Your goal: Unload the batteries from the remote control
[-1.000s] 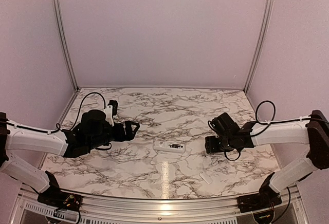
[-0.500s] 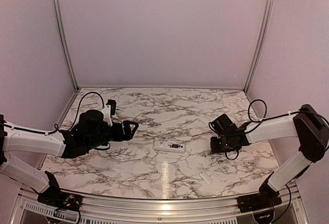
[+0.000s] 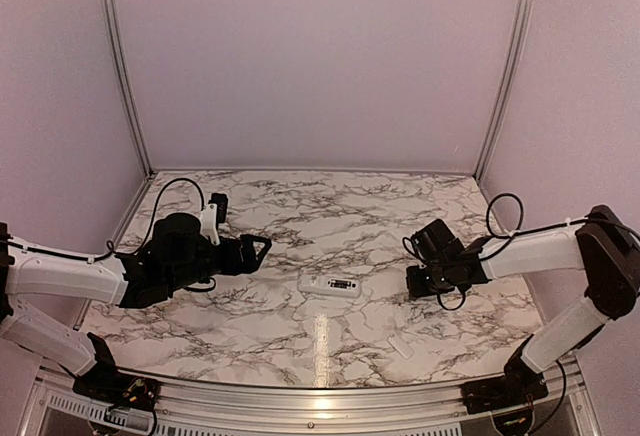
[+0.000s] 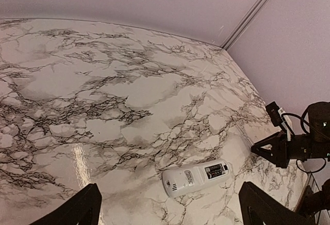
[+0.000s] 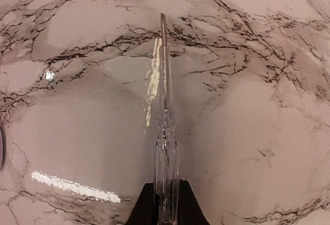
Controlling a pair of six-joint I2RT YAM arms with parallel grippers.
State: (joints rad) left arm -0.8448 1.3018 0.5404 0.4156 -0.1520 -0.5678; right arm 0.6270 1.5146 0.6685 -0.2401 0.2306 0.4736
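The white remote control (image 3: 330, 284) lies flat in the middle of the table with its dark recess face up. In the left wrist view the remote control (image 4: 196, 177) shows the batteries (image 4: 216, 171) sitting in that recess. My left gripper (image 3: 262, 246) hovers to the left of the remote, open, with nothing between its fingers (image 4: 87, 204). To the right of the remote, my right gripper (image 3: 412, 282) is low over the table and shut on a thin clear stick (image 5: 165, 106). The stick points forward from my right gripper (image 5: 166, 189) over the marble.
A small white flat cover piece (image 3: 401, 347) lies near the front edge, right of centre. Purple walls with metal posts (image 3: 122, 66) close in the back and sides. My right gripper (image 4: 260, 150) shows at the right edge of the left wrist view.
My right gripper has shut on the clear stick and its arm has shifted a little. The left arm and the remote have stayed in place.
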